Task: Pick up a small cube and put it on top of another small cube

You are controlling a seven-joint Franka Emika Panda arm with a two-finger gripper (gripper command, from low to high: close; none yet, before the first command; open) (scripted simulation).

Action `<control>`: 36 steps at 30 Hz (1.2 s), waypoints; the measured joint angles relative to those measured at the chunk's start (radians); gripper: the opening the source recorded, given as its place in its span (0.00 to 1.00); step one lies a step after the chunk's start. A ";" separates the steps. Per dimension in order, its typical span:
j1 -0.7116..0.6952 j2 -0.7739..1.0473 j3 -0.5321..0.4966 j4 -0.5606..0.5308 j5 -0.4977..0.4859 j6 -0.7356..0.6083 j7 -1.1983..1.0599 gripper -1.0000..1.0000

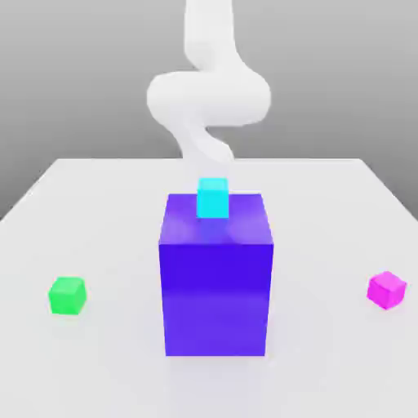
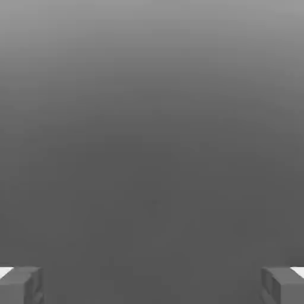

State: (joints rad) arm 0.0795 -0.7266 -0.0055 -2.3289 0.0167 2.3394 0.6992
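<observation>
Pink cube: we see the small pink cube [image 1: 386, 289] near the table's [image 1: 98, 220] edge on the exterior view's right.
Gripper: our gripper [image 2: 152, 285] has its jaws wide apart, holding nothing.
Green cube: the small green cube [image 1: 67, 295] sits by the opposite edge.
Room: bare smooth table lies around both.
Middle: a shiny big blue block [image 1: 215, 294] carries a cyan cube [image 1: 212, 198].
</observation>
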 joint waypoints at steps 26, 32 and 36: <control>0.654 0.761 0.169 -0.301 0.019 0.411 -0.935 0.50; 0.728 0.954 0.141 -0.321 -0.139 0.537 -0.943 0.50; 0.779 1.081 0.083 -0.297 -0.178 0.638 -0.915 0.00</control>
State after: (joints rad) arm 0.8582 0.3543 0.0774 -2.6264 -0.1612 2.9778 -0.2160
